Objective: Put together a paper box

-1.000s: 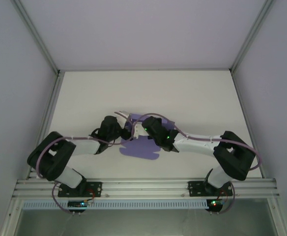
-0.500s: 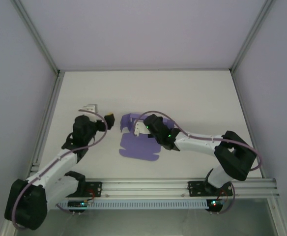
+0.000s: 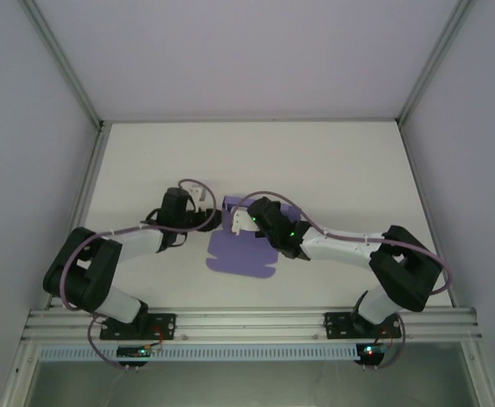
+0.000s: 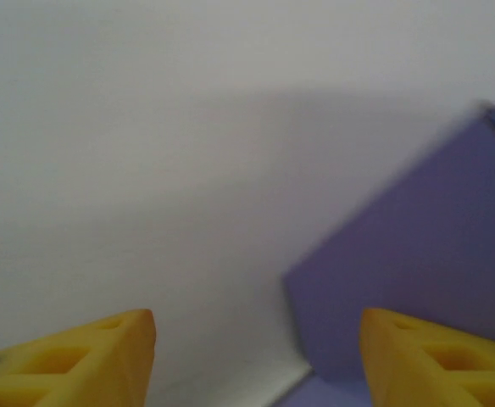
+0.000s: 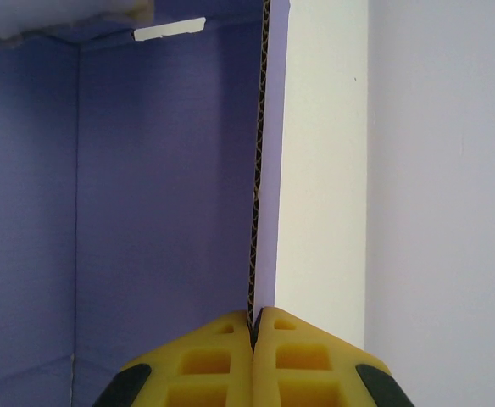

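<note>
The lavender paper box [image 3: 241, 254] lies partly folded in the middle of the table, its base flat and some far flaps raised. My right gripper [image 3: 235, 222] is shut on an upright wall of it. In the right wrist view the gripper [image 5: 253, 320] pinches the wall's thin edge, with the purple inside [image 5: 163, 212] to the left and the white table top to the right. My left gripper [image 3: 214, 212] is open at the box's far left corner. In the left wrist view a raised purple flap [image 4: 425, 254] stands between the gripper's [image 4: 256, 343] yellow fingertips [image 4: 125, 343], nearer the right one.
The white table [image 3: 341, 170] is bounded by aluminium rails [image 3: 82, 203] at the left and right and by pale enclosure walls. The arm bases sit on the near rail [image 3: 247, 322].
The left arm swung out to the left, away from the box, then came back to its far left corner. The right gripper has kept its hold on the wall.
</note>
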Tool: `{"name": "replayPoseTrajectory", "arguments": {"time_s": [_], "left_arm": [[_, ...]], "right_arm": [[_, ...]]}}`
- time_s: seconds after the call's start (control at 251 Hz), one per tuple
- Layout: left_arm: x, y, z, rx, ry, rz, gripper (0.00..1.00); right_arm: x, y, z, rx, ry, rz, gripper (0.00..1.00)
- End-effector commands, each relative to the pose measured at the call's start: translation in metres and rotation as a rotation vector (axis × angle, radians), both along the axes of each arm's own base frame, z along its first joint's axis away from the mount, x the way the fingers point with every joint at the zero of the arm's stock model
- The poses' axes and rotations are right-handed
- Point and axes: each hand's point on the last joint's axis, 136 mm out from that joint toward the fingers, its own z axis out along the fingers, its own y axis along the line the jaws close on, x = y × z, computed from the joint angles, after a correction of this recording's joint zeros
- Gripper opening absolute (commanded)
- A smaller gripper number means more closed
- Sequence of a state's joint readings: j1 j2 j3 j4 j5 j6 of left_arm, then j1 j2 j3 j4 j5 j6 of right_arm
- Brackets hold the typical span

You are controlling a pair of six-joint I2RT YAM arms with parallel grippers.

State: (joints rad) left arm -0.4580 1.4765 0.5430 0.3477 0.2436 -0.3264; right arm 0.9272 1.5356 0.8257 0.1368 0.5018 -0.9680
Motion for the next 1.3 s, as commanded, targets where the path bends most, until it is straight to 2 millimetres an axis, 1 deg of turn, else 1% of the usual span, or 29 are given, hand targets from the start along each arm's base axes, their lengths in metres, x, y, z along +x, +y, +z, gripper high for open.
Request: {"name": "replayPoseTrajectory", "arguments": {"time_s": [0.0, 0.176, 0.227, 0.271, 0.351, 0.459, 0.531, 0.579, 0.615, 0.671, 0.69, 0.79, 0.854, 0.962, 1.062, 1.129, 1.141, 1.253, 1.293], "left_arm": [[-0.002, -0.015, 0.025, -0.029, -0.134, -0.079, 0.63], [-0.011, -0.015, 0.017, 0.002, -0.179, -0.103, 0.62], [-0.014, -0.019, 0.014, 0.005, -0.187, -0.126, 0.56], [-0.016, -0.022, 0.013, 0.007, -0.194, -0.151, 0.53], [-0.02, -0.025, 0.011, 0.005, -0.187, -0.171, 0.53], [-0.021, -0.022, 0.009, -0.015, -0.173, -0.145, 0.53], [-0.017, -0.017, 0.012, -0.01, -0.175, -0.103, 0.55], [-0.012, -0.012, 0.016, 0.0, -0.181, -0.059, 0.55], [-0.008, -0.006, 0.021, 0.006, -0.191, -0.021, 0.58], [-0.003, 0.0, 0.03, 0.007, -0.209, 0.009, 0.59], [-0.001, 0.002, 0.034, 0.004, -0.216, 0.022, 0.62], [0.004, 0.007, 0.053, -0.038, -0.249, 0.035, 0.64], [0.007, 0.008, 0.059, -0.049, -0.268, 0.025, 0.65], [0.011, 0.007, 0.054, -0.028, -0.272, 0.002, 0.64], [0.011, -0.001, 0.044, -0.041, -0.254, -0.039, 0.62], [0.012, -0.007, 0.041, -0.064, -0.254, -0.069, 0.61], [0.012, -0.009, 0.04, -0.068, -0.256, -0.078, 0.62], [0.02, -0.016, 0.037, -0.082, -0.259, -0.093, 0.61], [0.023, -0.018, 0.037, -0.085, -0.261, -0.093, 0.61]], "right_arm": [[-0.02, -0.018, -0.042, -0.134, 0.133, 0.01, 0.0], [-0.022, -0.018, -0.043, -0.147, 0.135, 0.009, 0.0], [-0.023, -0.018, -0.044, -0.152, 0.14, 0.01, 0.0], [-0.024, -0.018, -0.045, -0.159, 0.146, 0.01, 0.0], [-0.023, -0.019, -0.044, -0.17, 0.142, 0.004, 0.0], [-0.022, -0.018, -0.04, -0.157, 0.137, 0.004, 0.0], [-0.015, -0.018, -0.031, -0.137, 0.105, -0.006, 0.0], [-0.009, -0.017, -0.021, -0.127, 0.07, -0.007, 0.0], [-0.005, -0.016, -0.013, -0.119, 0.039, -0.003, 0.0], [0.0, -0.013, -0.002, -0.109, 0.001, 0.013, 0.0], [0.003, -0.013, 0.002, -0.106, -0.014, 0.018, 0.0], [0.01, -0.009, 0.013, -0.123, -0.084, 0.062, 0.0], [0.016, -0.005, 0.02, -0.118, -0.133, 0.073, 0.0], [0.024, -0.002, 0.025, -0.087, -0.163, 0.072, 0.0], [0.033, -0.001, 0.036, -0.032, -0.227, 0.061, 0.0], [0.038, -0.001, 0.042, -0.029, -0.252, 0.074, 0.0], [0.038, -0.001, 0.04, -0.031, -0.25, 0.075, 0.0], [0.045, -0.001, 0.045, -0.017, -0.276, 0.075, 0.0], [0.046, -0.003, 0.041, -0.029, -0.271, 0.08, 0.0]]}}
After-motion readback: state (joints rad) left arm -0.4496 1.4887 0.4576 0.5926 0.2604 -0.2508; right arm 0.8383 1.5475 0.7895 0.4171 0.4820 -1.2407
